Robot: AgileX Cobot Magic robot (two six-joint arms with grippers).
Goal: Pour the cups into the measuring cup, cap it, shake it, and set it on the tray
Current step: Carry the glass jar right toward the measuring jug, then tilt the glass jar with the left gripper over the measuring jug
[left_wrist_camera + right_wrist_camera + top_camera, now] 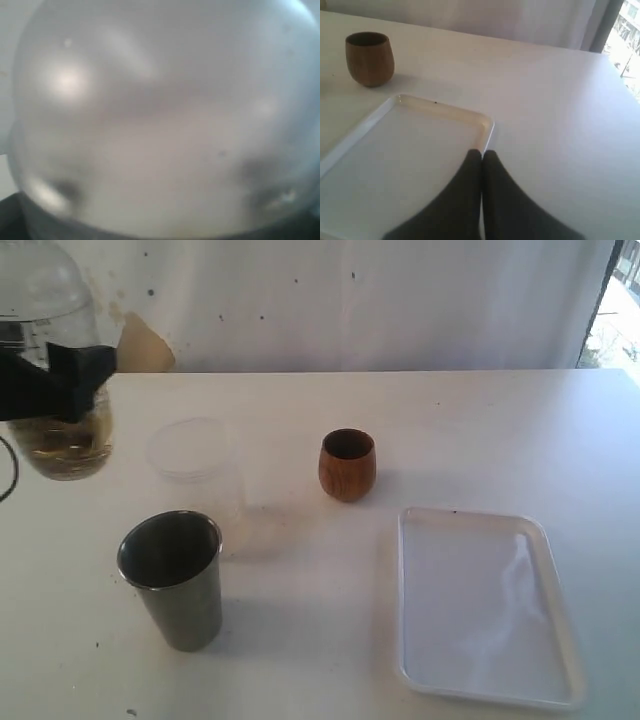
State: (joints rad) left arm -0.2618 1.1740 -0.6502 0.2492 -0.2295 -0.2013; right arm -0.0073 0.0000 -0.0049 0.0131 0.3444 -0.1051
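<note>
Your left end effector [55,380] is clamped across the measuring cup [65,445], far to the left of the tray [403,590], at the very edge of the exterior view. A shallow layer of amber liquid sits in the cup's bottom, and its top looks domed. You cannot tell whether it rests on the tabletop [480,430] or hangs above it. The left wrist view is filled by a blurred translucent curve.

Your right end effector [481,155] has its fingers pressed together, short of the tray and out of the exterior view.

The wooden cup [347,465] stands upright just beyond the tray's far left corner. The steel tumbler [175,580] stands upright well to the left of the tray. A frosted plastic cup [195,465] stands farther back, between the tray and the measuring cup.
</note>
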